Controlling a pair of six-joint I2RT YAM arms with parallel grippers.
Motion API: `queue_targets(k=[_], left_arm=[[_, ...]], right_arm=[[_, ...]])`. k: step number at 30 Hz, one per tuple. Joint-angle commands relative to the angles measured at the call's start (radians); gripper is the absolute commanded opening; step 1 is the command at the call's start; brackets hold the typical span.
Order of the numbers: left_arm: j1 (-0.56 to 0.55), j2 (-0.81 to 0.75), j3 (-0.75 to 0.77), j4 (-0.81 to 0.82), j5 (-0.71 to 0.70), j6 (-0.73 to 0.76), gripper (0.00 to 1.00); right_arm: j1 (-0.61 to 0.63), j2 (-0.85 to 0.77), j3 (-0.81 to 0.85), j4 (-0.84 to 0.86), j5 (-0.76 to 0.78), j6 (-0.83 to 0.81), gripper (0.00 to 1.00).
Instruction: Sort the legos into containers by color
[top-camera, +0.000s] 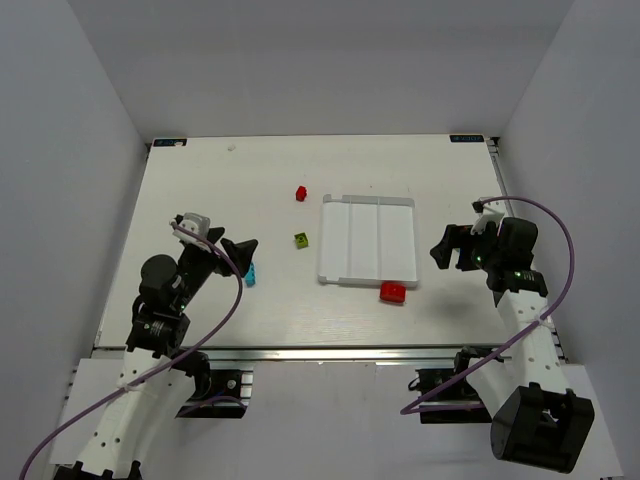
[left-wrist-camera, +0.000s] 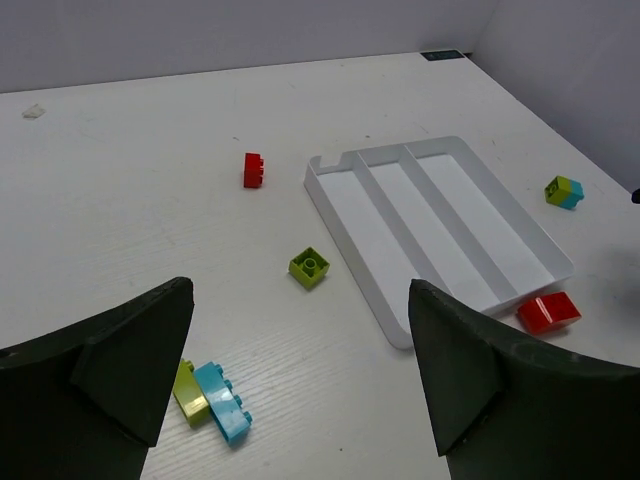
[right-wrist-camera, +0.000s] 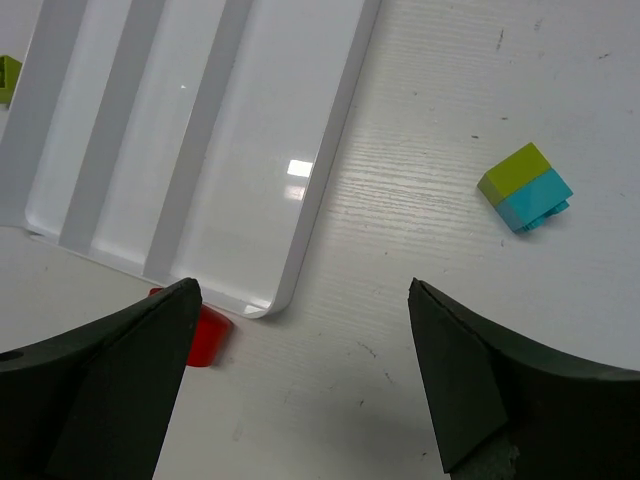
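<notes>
From above, the white tray (top-camera: 345, 240) lies on the table (top-camera: 200, 180). A red brick (top-camera: 393, 292) sits just beside its near edge, and another red brick (top-camera: 300, 192) and a lime brick (top-camera: 301, 240) lie to its left. The left gripper (top-camera: 243, 255) partly hides a cyan brick (top-camera: 250, 276); the spread of it and the right gripper (top-camera: 445, 250) is unclear here. The left wrist view shows jaws wide and holding nothing, one finger (left-wrist-camera: 100, 370) cutting off a lime piece (left-wrist-camera: 187, 392) touching the cyan one. The right wrist view shows jaws wide too, the tray cropped, the near red brick half hidden, and a lime-on-cyan stack (right-wrist-camera: 525, 187) lying apart.

The tray (top-camera: 350, 240) has three compartments open from above; a red brick (top-camera: 392, 292) crowds its near right corner, and a lime brick (top-camera: 301, 240) sits near its left wall.
</notes>
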Motion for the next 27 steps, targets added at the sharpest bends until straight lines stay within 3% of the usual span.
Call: queue_targets(k=[1, 8, 11, 12, 15, 18, 19, 22, 23, 24, 25, 26, 27], left_arm=[[-0.003, 0.007, 0.005, 0.013, 0.058, 0.002, 0.98], [-0.003, 0.023, 0.007, 0.013, 0.078, -0.003, 0.98], [-0.003, 0.032, 0.008, 0.013, 0.093, -0.012, 0.96], [-0.003, 0.035, 0.008, 0.015, 0.096, -0.016, 0.94], [-0.003, 0.066, 0.019, 0.007, 0.093, -0.038, 0.76], [-0.003, 0.116, 0.042, -0.011, 0.078, -0.074, 0.49], [-0.003, 0.144, 0.048, -0.016, 0.073, -0.085, 0.34], [-0.003, 0.202, 0.085, -0.059, 0.029, -0.133, 0.20], [0.012, 0.264, 0.100, -0.106, 0.020, -0.142, 0.21], [0.021, 0.306, 0.147, -0.146, 0.004, -0.166, 0.28], [0.021, 0.351, 0.177, -0.195, -0.055, -0.182, 0.41], [0.021, 0.438, 0.206, -0.285, -0.074, -0.196, 0.64], [0.021, 0.478, 0.259, -0.327, -0.098, -0.220, 0.70]], right_arm=[[-0.007, -0.020, 0.044, -0.013, -0.044, -0.004, 0.89], [-0.007, -0.059, 0.007, -0.009, -0.133, -0.079, 0.89], [-0.004, -0.080, -0.022, -0.026, -0.249, -0.169, 0.89], [-0.006, -0.101, -0.039, -0.034, -0.306, -0.274, 0.89], [0.011, -0.106, -0.044, -0.115, -0.466, -0.468, 0.89], [0.037, -0.080, 0.008, -0.158, -0.442, -0.510, 0.89], [0.046, -0.074, 0.018, -0.164, -0.462, -0.527, 0.89], [0.069, -0.036, 0.019, -0.130, -0.485, -0.492, 0.89], [0.075, -0.024, 0.012, -0.103, -0.479, -0.461, 0.89], [0.086, -0.019, 0.003, -0.074, -0.460, -0.431, 0.89], [0.095, -0.017, 0.010, -0.063, -0.396, -0.395, 0.87], [0.097, -0.014, 0.021, -0.059, -0.368, -0.375, 0.79], [0.098, -0.016, 0.022, -0.053, -0.338, -0.362, 0.77]])
